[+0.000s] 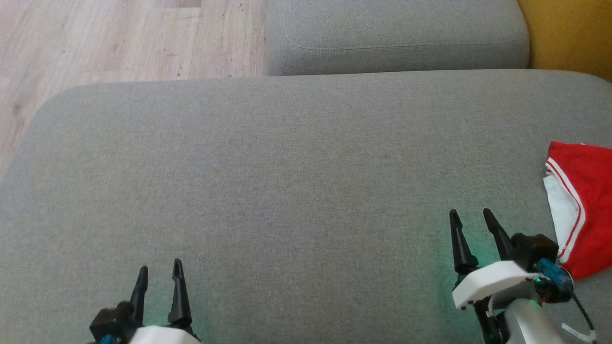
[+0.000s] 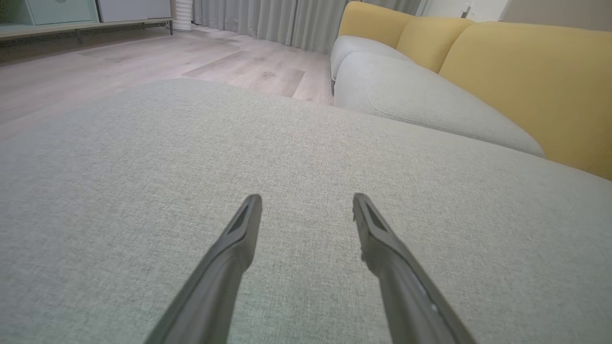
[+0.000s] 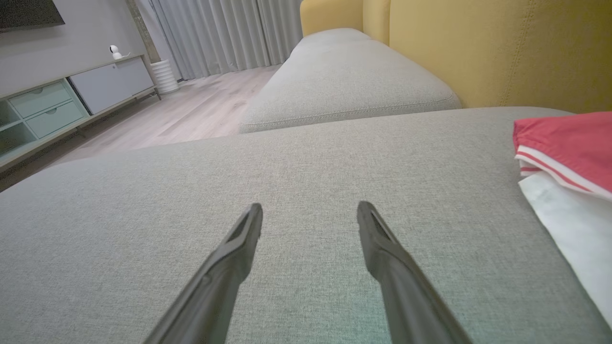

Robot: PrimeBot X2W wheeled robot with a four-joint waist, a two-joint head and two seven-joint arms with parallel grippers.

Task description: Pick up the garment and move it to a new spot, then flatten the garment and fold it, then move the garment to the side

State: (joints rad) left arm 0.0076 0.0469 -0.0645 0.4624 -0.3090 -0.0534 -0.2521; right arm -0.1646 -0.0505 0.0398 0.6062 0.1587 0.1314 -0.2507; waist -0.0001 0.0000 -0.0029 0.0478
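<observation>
We see the garment (image 1: 585,205), red with white stripes and a white underside, lying at the right edge of the frame on the grey cushion (image 1: 287,181), partly cut off by the border. It sits to the right of our right gripper (image 1: 473,217) and just beside it, its visible length running roughly top to bottom of the head view. Our left gripper (image 1: 160,270), at the lower left, is well apart from it, so the right arm looks the natural one to reach (a sideways move, we judge). Both pairs of fingers stand spread wide, holding nothing, with bare cushion between them in each wrist view.
</observation>
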